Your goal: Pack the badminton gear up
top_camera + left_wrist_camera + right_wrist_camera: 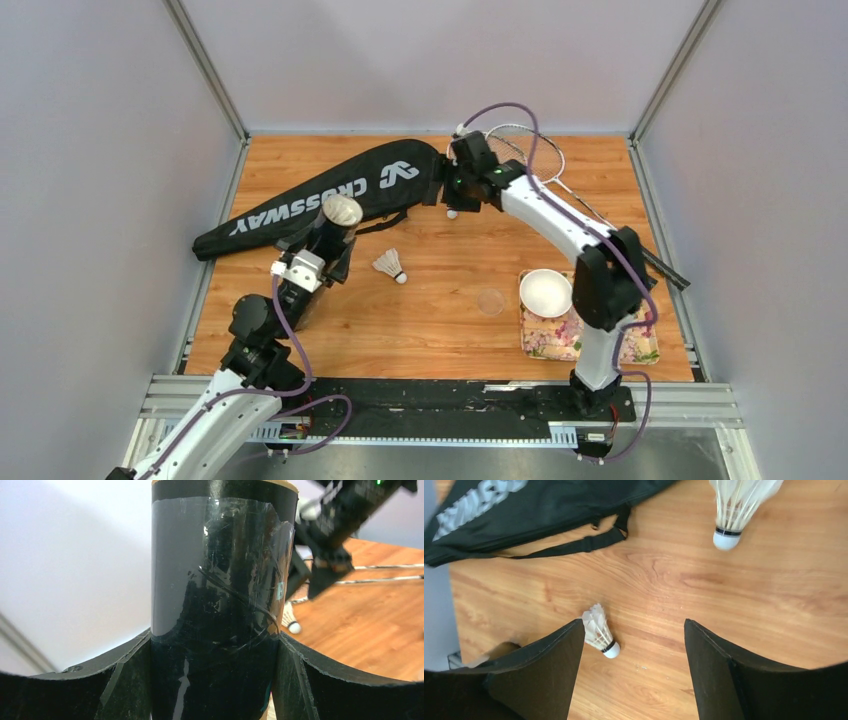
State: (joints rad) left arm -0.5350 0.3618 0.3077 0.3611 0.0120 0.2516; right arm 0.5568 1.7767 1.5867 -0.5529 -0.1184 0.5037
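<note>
The left end effector (215,680) clamps the stiff, slick dark tube (215,565) beside the racket bag (320,195), while the right end effector (634,670) hangs wide and empty above the surface (704,590), where one shuttlecock (734,515) and a second shuttlecock (599,632) look featherlight and crushable, best pinched gently at the cork.

Table (450,330): wood | far left: bag (330,195) flat, diagonal | centre: shuttlecock (390,265) on its side; clear disc (490,302) nearby | by bag's wide end: 2nd shuttlecock (728,515), blurred, contact unclear | far right: 2 rackets (535,155), overlapping | near right: floral tray (550,340).
</note>
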